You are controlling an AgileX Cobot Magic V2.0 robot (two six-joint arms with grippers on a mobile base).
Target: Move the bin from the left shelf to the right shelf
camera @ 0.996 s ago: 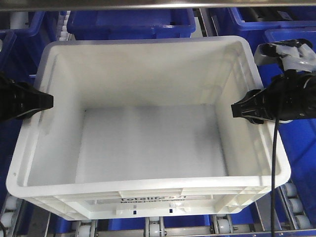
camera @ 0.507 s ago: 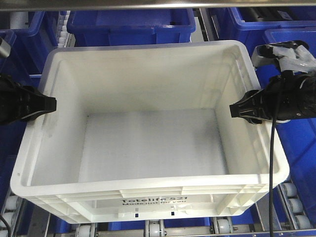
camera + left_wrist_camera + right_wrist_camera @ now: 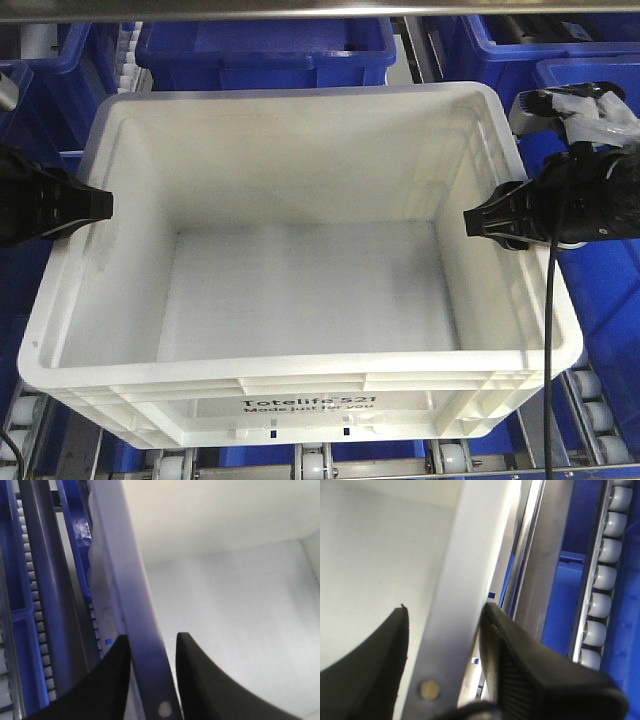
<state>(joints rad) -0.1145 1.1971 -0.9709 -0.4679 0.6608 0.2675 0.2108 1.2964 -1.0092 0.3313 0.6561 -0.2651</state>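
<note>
on rollers [image 3: 312, 462] — bin [image 3: 300, 290], both grippers [image 3: 152, 647] [image 3: 442, 622] clamping rims

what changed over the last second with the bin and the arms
The bin stayed almost where it was, its printed front wall still in view. The left end effector and right end effector kept their places astride its two side walls. The blue crates behind stayed put.

White bin [image 3: 300, 300] on roller shelf [image 3: 310, 462] among blue crates [image 3: 265, 48].
</note>
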